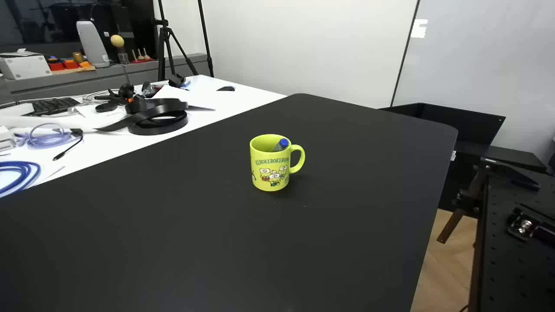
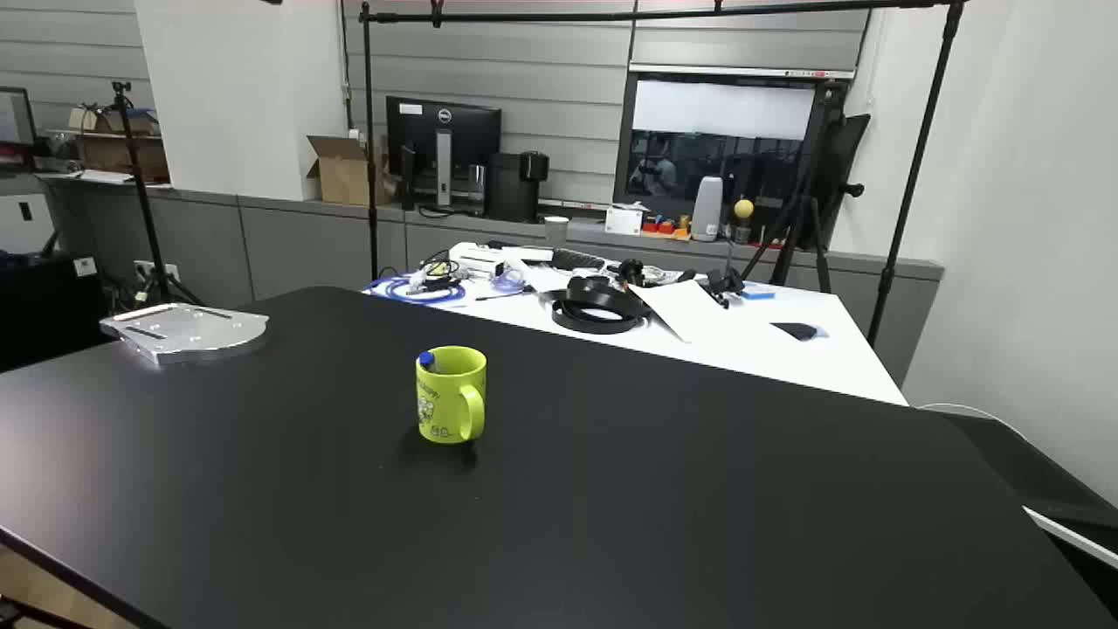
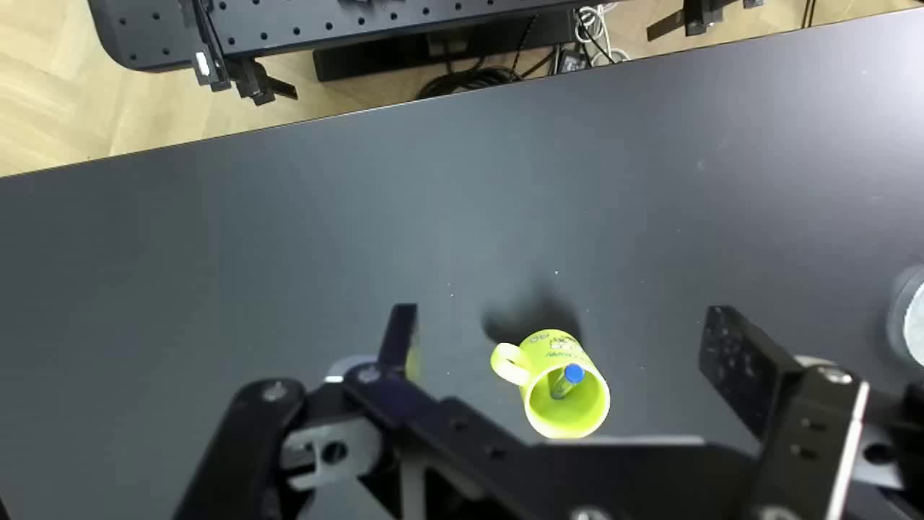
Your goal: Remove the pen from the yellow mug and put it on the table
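Observation:
The yellow mug (image 1: 266,175) stands upright on the black table (image 1: 195,225). It also shows in an exterior view (image 2: 444,411) and in the wrist view (image 3: 547,354). The pen leans inside the mug, its blue end at the rim in both exterior views (image 1: 282,143) (image 2: 426,359). In the wrist view the pen (image 3: 573,374) leans against the inner wall, with its lower part visible inside. My gripper (image 3: 561,339) shows only in the wrist view. It is open and empty, above the table, with the mug between and beyond its fingers. It touches neither mug nor pen.
A silver metal plate (image 2: 188,332) lies on the table's far left corner in an exterior view. A rounded pale object (image 3: 913,318) is cut off at the wrist view's right edge. A white cluttered table (image 1: 243,102) adjoins the black one. A perforated black bench (image 3: 361,25) stands beyond the table edge.

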{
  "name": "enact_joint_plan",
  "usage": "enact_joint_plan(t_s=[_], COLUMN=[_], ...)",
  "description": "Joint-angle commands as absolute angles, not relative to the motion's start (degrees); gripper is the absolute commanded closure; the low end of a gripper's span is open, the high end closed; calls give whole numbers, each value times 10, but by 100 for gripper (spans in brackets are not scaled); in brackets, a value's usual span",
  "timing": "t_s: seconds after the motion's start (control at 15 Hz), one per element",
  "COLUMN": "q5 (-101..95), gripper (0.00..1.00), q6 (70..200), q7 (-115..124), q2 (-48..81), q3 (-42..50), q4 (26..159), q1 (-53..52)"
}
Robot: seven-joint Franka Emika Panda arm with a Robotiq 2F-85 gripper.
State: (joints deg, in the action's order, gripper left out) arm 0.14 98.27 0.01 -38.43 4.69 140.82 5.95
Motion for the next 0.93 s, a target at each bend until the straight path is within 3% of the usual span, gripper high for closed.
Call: enact_joint_plan(t_s=[0.0,0.67,0.87], q5=[1,1,-8], gripper=[0,0,0], q6=[983,983,1051], q7=[1,1,16], q2=[-384,-384,-362], q3=[48,48,35], q4=[1407,1407,1418], q1=[58,58,59])
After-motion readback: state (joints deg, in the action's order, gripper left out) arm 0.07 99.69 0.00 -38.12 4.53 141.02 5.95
